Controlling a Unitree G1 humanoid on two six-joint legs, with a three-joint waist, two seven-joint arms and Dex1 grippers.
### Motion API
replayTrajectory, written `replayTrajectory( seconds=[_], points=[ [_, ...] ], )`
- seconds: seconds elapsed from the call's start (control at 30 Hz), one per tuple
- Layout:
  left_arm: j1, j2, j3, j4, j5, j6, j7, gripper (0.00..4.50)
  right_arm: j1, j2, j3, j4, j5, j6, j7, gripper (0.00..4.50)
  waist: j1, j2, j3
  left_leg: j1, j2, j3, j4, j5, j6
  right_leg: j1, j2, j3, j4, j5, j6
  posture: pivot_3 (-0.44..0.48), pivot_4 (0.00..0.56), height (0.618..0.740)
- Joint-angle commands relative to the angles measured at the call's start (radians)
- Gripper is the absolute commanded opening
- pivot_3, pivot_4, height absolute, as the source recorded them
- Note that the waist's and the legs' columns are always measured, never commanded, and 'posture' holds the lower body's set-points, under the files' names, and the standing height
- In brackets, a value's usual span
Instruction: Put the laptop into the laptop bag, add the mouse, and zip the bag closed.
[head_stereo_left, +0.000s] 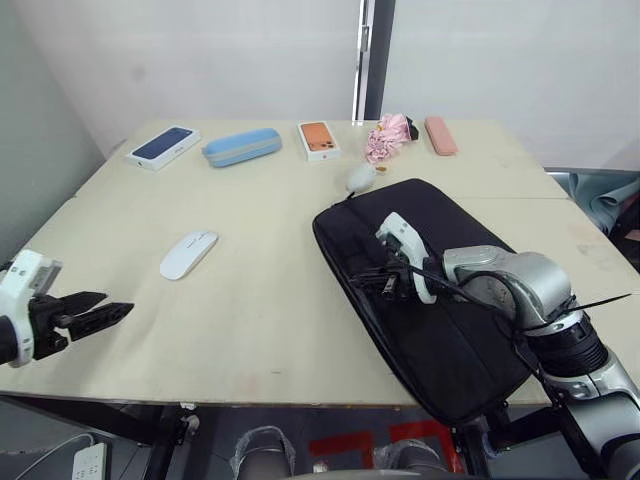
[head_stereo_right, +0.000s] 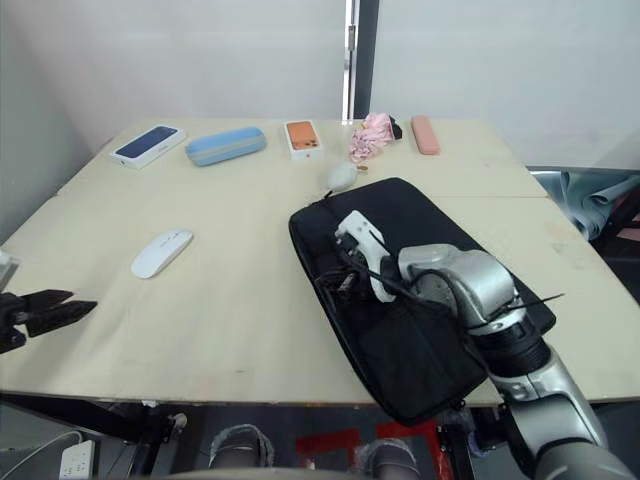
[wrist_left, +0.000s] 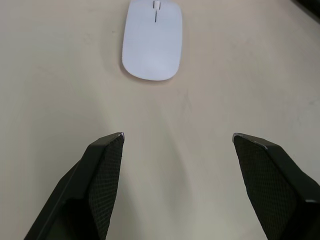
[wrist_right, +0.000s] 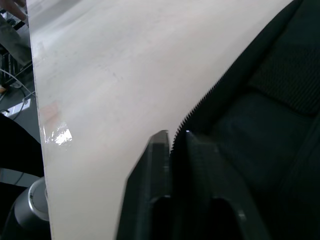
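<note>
Black bag (head_stereo_left: 440, 290) flat on the table (head_stereo_left: 270, 300), at about 3 o'clock from table centre, long axis running 11 to 5 o'clock. Laptop nowhere to be made out. White mouse (head_stereo_left: 188, 254) on bare tabletop at 9 o'clock of the bag, well apart from it.

Right gripper (wrist_right: 175, 137) over the bag's left edge, fingers pressed together with the zip line (wrist_right: 210, 95) running up between their tips (whether anything is actually pinched, cannot tell).

Left gripper (wrist_left: 177, 142) low near the table's near-left corner, at 7 o'clock of the mouse, fingers (wrist_left: 107, 150) spread wide, holding nothing, mouse straight ahead of them and clear of both.

Along the far edge, 10 to 1 o'clock: dark phone box (head_stereo_left: 163, 146), blue case (head_stereo_left: 241, 146), orange phone box (head_stereo_left: 319, 140), pink cloth (head_stereo_left: 391, 134), pink case (head_stereo_left: 440, 135). White plush charm (head_stereo_left: 360, 178) just beyond the bag's far corner.
</note>
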Motion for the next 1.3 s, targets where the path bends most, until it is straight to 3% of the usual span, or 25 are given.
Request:
replayTrajectory(
  seconds=[0.03, 0.27, 0.3, 0.5, 0.63, 0.77, 1.0, 1.3],
  points=[
    [-0.005, 0.016, 0.027, 0.019, 0.007, -0.042, -0.037, 3.67, -0.009, -0.02, 0.003, 0.013, -0.029, -0.082, 0.059, 1.94, -0.001, -0.001, -0.001, 0.0, 0.0, 0.0, 0.0, 0.0, 0.0, 0.0, 0.0, 0.0, 0.0, 0.0, 0.0, 0.0, 0.15, 0.74],
    [-0.072, 0.045, 0.066, 0.168, 0.007, -0.117, -0.109, 3.67, -0.041, -0.207, -0.073, 0.044, -0.036, -0.182, 0.251, 4.35, -0.002, -0.001, -0.001, 0.0, 0.0, 0.0, 0.0, 0.0, 0.0, 0.0, 0.001, 0.0, 0.001, -0.001, -0.001, 0.0, 0.15, 0.74],
    [-0.08, 0.048, 0.069, 0.179, 0.006, -0.125, -0.116, 3.67, -0.043, -0.229, -0.084, 0.052, -0.047, -0.207, 0.264, 4.43, -0.002, -0.001, -0.001, 0.0, 0.0, 0.0, 0.0, 0.0, 0.0, 0.0, 0.001, 0.0, 0.001, -0.001, -0.001, 0.0, 0.15, 0.74],
    [-0.172, 0.14, 0.057, 0.325, 0.019, -0.177, -0.208, 3.67, -0.021, -0.508, -0.207, 0.203, -0.14, -0.487, 0.505, 4.43, 0.007, -0.002, -0.001, 0.0, 0.0, 0.0, 0.003, 0.0, 0.002, 0.0, 0.0, 0.0, 0.004, -0.001, -0.003, 0.0, 0.15, 0.74],
    [-0.232, 0.195, 0.014, 0.425, 0.047, -0.219, -0.258, 3.67, -0.08, -0.577, -0.241, 0.375, -0.192, -0.604, 0.574, 4.43, -0.001, -0.003, -0.002, 0.001, 0.0, 0.001, 0.003, 0.0, 0.003, 0.0, 0.0, 0.0, 0.005, -0.002, -0.004, 0.0, 0.15, 0.74],
    [-0.286, 0.261, -0.027, 0.504, 0.068, -0.234, -0.333, 3.67, -0.158, -0.591, -0.318, 0.574, -0.216, -0.765, 0.61, 4.43, -0.009, -0.003, -0.002, -0.001, 0.001, 0.002, 0.008, 0.0, 0.004, -0.004, 0.0, 0.003, 0.011, -0.002, -0.005, 0.0, 0.15, 0.74],
    [-0.373, 0.343, -0.056, 0.584, 0.078, -0.24, -0.405, 3.67, -0.32, -0.63, -0.277, 0.829, -0.306, -0.829, 0.715, 4.43, -0.007, -0.003, -0.002, -0.001, 0.001, 0.002, 0.008, 0.0, 0.005, -0.005, 0.0, 0.002, 0.012, -0.004, -0.009, 0.0, 0.15, 0.74],
    [-0.424, 0.346, -0.118, 0.594, 0.117, -0.274, -0.426, 3.67, -0.419, -0.613, -0.21, 0.986, -0.439, -0.87, 0.775, 4.43, -0.007, -0.003, -0.002, -0.003, 0.0, 0.002, 0.01, 0.0, 0.007, -0.005, -0.001, 0.001, 0.013, -0.004, -0.015, 0.0, 0.15, 0.74]
  ],
)
